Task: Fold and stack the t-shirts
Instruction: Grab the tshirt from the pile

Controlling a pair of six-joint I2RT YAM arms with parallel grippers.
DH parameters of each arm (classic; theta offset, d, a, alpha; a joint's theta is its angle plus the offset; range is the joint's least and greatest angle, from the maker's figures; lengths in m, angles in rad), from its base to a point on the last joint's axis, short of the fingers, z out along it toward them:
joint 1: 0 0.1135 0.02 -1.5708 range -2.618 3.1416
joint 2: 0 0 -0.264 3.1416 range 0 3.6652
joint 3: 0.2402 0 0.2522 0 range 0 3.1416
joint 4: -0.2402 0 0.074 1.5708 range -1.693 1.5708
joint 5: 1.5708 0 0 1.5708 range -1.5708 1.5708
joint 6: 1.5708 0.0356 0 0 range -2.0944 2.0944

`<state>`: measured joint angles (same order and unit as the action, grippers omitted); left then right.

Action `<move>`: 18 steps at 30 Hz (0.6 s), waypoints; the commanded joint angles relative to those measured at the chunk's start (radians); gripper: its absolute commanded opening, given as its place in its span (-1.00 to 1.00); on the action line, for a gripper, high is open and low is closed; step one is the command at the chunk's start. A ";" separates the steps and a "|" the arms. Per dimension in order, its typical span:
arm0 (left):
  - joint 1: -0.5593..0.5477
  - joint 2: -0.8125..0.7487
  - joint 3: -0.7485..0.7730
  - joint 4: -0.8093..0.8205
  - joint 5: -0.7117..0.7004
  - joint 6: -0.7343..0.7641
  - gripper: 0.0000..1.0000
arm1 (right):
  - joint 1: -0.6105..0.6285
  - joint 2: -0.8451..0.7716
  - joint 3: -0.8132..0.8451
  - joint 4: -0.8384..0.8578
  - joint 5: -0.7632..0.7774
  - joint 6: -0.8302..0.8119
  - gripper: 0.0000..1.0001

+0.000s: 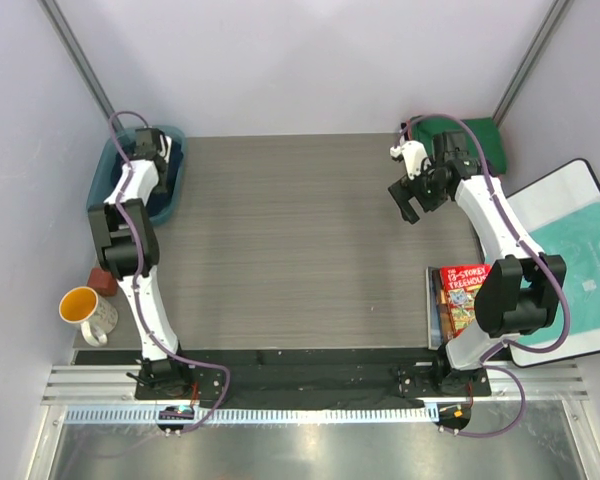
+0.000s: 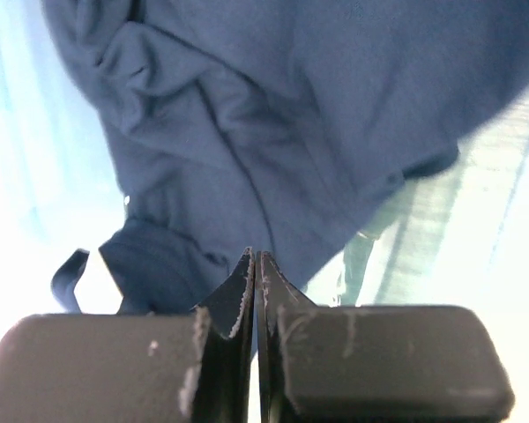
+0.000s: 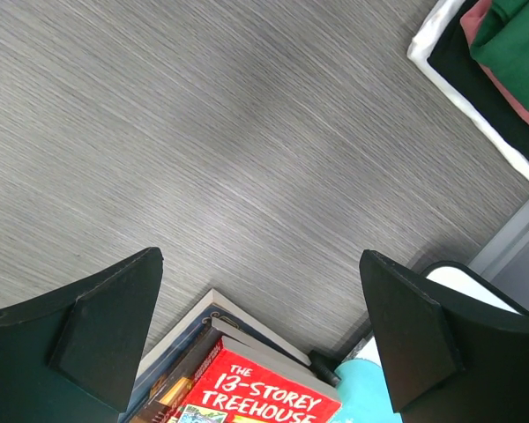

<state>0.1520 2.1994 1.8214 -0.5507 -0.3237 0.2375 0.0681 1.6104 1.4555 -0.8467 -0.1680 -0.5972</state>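
The dark navy t-shirt point(image 2: 273, 115) lies crumpled in the blue bin point(image 1: 108, 170) at the far left. My left gripper point(image 2: 256, 256) reaches down into that bin point(image 1: 152, 150) and is shut, its tips pinched into the lower edge of the navy cloth. A stack of folded t-shirts, green on top point(image 1: 472, 135), sits at the far right; in the right wrist view I see its green point(image 3: 520, 35), salmon point(image 3: 510, 88) and black point(image 3: 480, 106) layers. My right gripper point(image 1: 410, 203) hovers open above bare table point(image 3: 260, 256), just left of that stack, holding nothing.
A pile of books with a red cover point(image 1: 461, 297) lies by the right arm's base. A teal-printed plastic bag point(image 1: 572, 255) lies at the right edge. A yellow-lined mug point(image 1: 85, 310) and a small reddish block point(image 1: 102, 280) stand near the left arm.
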 commanded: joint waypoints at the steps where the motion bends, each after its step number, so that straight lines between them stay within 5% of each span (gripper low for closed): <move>1: 0.006 -0.191 -0.049 0.124 0.018 -0.027 -1.00 | 0.007 0.002 0.046 -0.006 0.030 -0.013 0.98; 3: 0.006 -0.170 -0.030 0.089 -0.030 -0.018 -0.85 | 0.013 0.003 0.046 -0.008 0.033 -0.016 0.98; 4: 0.008 -0.153 -0.011 0.072 -0.052 -0.012 -0.19 | 0.013 0.006 0.048 -0.008 0.035 -0.018 0.98; 5: 0.008 -0.138 -0.011 0.066 -0.079 -0.007 0.12 | 0.018 0.008 0.049 -0.009 0.041 -0.019 0.98; 7: 0.026 -0.113 -0.025 0.066 -0.084 -0.021 0.44 | 0.022 0.016 0.057 -0.014 0.045 -0.023 0.98; 18: 0.067 0.017 0.022 0.084 -0.127 -0.076 0.51 | 0.058 0.052 0.108 -0.041 0.085 -0.036 0.98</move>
<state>0.2073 2.1826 1.7977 -0.4873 -0.4057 0.1921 0.1131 1.6588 1.5074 -0.8730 -0.1127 -0.6239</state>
